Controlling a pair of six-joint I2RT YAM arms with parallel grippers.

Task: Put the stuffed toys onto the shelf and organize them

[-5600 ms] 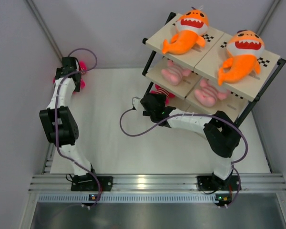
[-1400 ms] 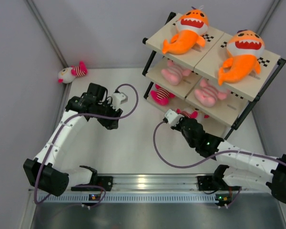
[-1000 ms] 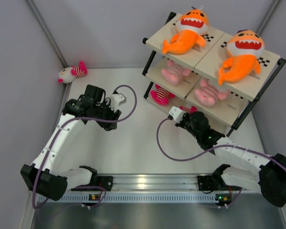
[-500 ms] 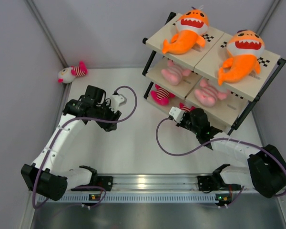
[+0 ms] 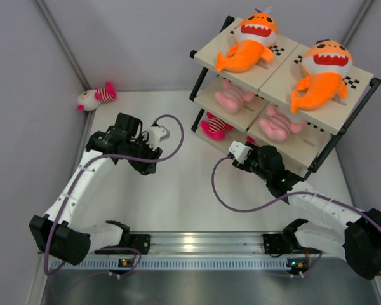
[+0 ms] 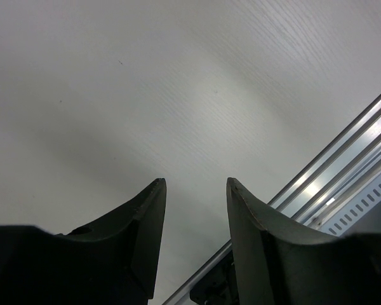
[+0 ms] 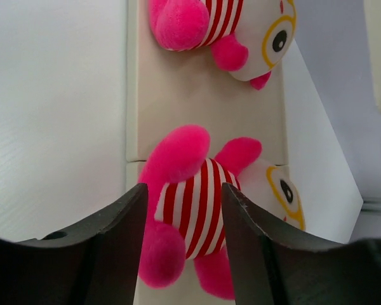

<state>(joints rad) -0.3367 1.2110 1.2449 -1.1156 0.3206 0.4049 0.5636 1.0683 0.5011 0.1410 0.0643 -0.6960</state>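
Observation:
The shelf stands at the back right. Its top boards carry two orange sharks, and the middle tier holds two pale pink dolls. One striped doll lies on the bottom board. My right gripper reaches in beside it. In the right wrist view a second striped doll lies on the cream board, and my right gripper is open with a finger either side of its body. Another striped doll lies in the far left corner. My left gripper hangs open and empty over the table.
The shelf's black frame tubes stand close to my right wrist. Purple cables loop over the table by both arms. An aluminium rail runs along the near edge. Grey walls close in the left and back.
My right gripper's jaws are less open than before, either side of the striped doll, which rests on the bottom board. The right wrist has pushed slightly further toward the shelf. The left arm has swung well away from the far left corner.

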